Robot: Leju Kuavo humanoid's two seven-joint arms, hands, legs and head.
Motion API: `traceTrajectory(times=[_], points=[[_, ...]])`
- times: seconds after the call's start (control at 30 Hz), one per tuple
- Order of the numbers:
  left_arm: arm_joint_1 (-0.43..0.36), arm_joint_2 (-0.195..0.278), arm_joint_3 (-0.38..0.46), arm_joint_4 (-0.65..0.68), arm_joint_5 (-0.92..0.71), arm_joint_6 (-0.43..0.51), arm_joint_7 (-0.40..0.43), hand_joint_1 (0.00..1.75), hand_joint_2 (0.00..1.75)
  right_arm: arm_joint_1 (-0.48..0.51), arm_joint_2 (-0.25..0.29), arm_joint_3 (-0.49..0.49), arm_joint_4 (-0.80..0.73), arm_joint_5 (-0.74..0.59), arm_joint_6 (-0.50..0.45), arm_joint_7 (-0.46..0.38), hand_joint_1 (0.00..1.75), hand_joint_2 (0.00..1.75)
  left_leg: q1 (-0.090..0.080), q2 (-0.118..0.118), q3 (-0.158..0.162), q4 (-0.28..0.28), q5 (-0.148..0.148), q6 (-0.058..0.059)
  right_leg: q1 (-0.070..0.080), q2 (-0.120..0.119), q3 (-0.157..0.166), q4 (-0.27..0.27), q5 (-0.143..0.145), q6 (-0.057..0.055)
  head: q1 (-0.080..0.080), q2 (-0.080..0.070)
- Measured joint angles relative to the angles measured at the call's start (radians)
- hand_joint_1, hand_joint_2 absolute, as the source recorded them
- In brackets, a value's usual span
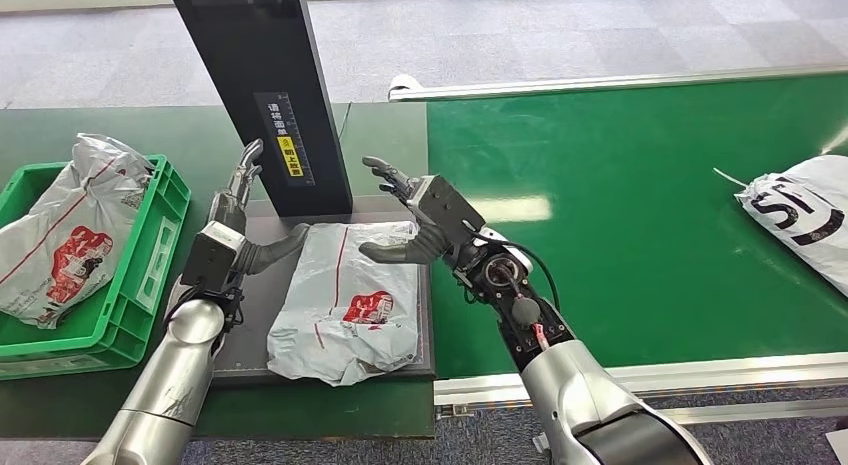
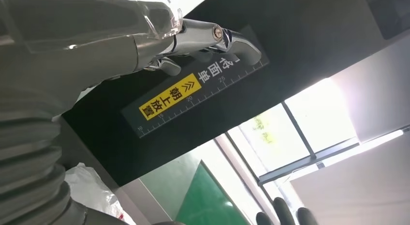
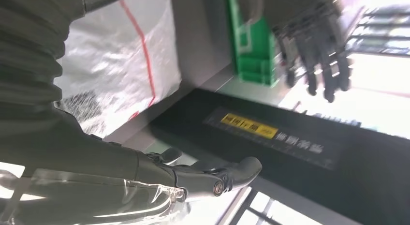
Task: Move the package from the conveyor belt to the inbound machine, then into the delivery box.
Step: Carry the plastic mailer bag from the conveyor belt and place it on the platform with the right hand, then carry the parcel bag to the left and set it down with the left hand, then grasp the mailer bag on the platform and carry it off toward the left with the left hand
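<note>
A white plastic package [image 1: 348, 300] with a red print lies flat on the grey platform [image 1: 262, 330] of the inbound machine, in front of its black column [image 1: 270, 85]. My left hand [image 1: 235, 220] hovers at the package's left edge, fingers spread upward and thumb pointing toward the package, holding nothing. My right hand [image 1: 415, 215] is raised at the package's right edge, fingers apart and empty. The right wrist view shows the package [image 3: 116, 60] below the right hand [image 3: 203, 176]. The left hand's fingers [image 2: 212, 38] stand before the column's yellow label [image 2: 167, 101].
A green delivery box [image 1: 135, 285] at the left holds another white package [image 1: 65, 230]. The green conveyor belt [image 1: 620, 215] runs to the right, carrying a white package with black lettering [image 1: 805, 220] at its far right edge. A metal rail [image 1: 650, 375] borders the belt's near side.
</note>
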Motion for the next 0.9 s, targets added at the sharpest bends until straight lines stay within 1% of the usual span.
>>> traceTrajectory(times=[0.1,0.17,0.33,0.4,0.47,0.6,0.67,0.8,0.9], points=[[0.001,0.0,-0.006,0.002,-0.012,-0.022,0.0,0.0,1.75,0.028,0.0,0.0,-0.048,-0.105,0.063,-0.003,0.0,1.75,0.0,0.0,0.0,0.0,0.0,0.0,0.0,0.0,0.0,0.0,0.0,0.0,0.0,0.0],[0.006,0.003,-0.015,0.002,-0.02,-0.065,0.002,0.0,1.75,0.064,-0.002,0.003,-0.109,-0.16,0.078,-0.002,0.0,1.75,0.0,0.0,0.0,0.0,0.0,0.0,0.0,0.0,0.0,0.0,0.0,0.0,0.0,0.0],[0.036,0.022,-0.07,-0.002,-0.048,-0.239,0.025,0.0,1.75,0.177,-0.023,0.019,-0.301,-0.237,0.037,0.014,0.0,1.75,0.0,0.0,0.0,0.0,-0.001,0.0,0.0,0.0,0.0,0.0,-0.001,0.0,0.0,0.0],[0.05,0.033,-0.109,0.0,-0.079,-0.282,0.035,0.0,1.75,0.219,-0.037,0.02,-0.361,-0.255,0.022,0.012,0.0,1.75,0.0,0.0,0.0,0.0,-0.001,0.0,0.0,0.0,0.0,0.0,-0.001,0.0,0.0,0.0],[0.057,0.046,-0.153,0.006,-0.136,-0.28,0.05,0.0,1.75,0.258,-0.051,0.017,-0.409,-0.27,0.018,0.004,0.0,1.75,0.0,0.0,0.0,0.0,-0.001,0.0,0.0,0.0,0.0,-0.001,-0.001,0.0,0.0,0.0],[0.047,0.07,-0.246,0.051,-0.316,-0.183,0.109,0.0,1.75,0.341,-0.08,-0.001,-0.488,-0.287,0.014,-0.015,0.0,1.75,0.0,0.0,0.0,0.0,-0.001,0.0,0.0,0.0,0.0,-0.001,-0.001,0.0,0.0,0.0],[0.036,0.084,-0.283,0.086,-0.377,-0.157,0.129,0.0,1.75,0.387,-0.098,-0.015,-0.521,-0.289,0.012,-0.028,0.0,1.75,0.0,0.0,0.0,0.0,-0.001,0.0,0.0,0.0,0.0,-0.001,-0.001,0.0,0.0,0.0],[0.004,0.107,-0.335,0.16,-0.422,-0.152,0.138,0.0,1.75,0.47,-0.131,-0.038,-0.574,-0.295,0.011,-0.052,0.0,1.75,0.0,0.0,0.0,0.0,-0.001,0.0,0.0,0.0,0.0,-0.001,-0.001,0.0,0.0,0.0],[-0.027,0.114,-0.361,0.212,-0.429,-0.159,0.134,0.0,1.75,0.498,-0.142,-0.047,-0.608,-0.302,0.014,-0.057,0.0,1.75,0.0,0.0,0.001,0.0,-0.001,0.0,0.0,0.0,0.001,-0.001,-0.001,0.0,0.0,0.0]])
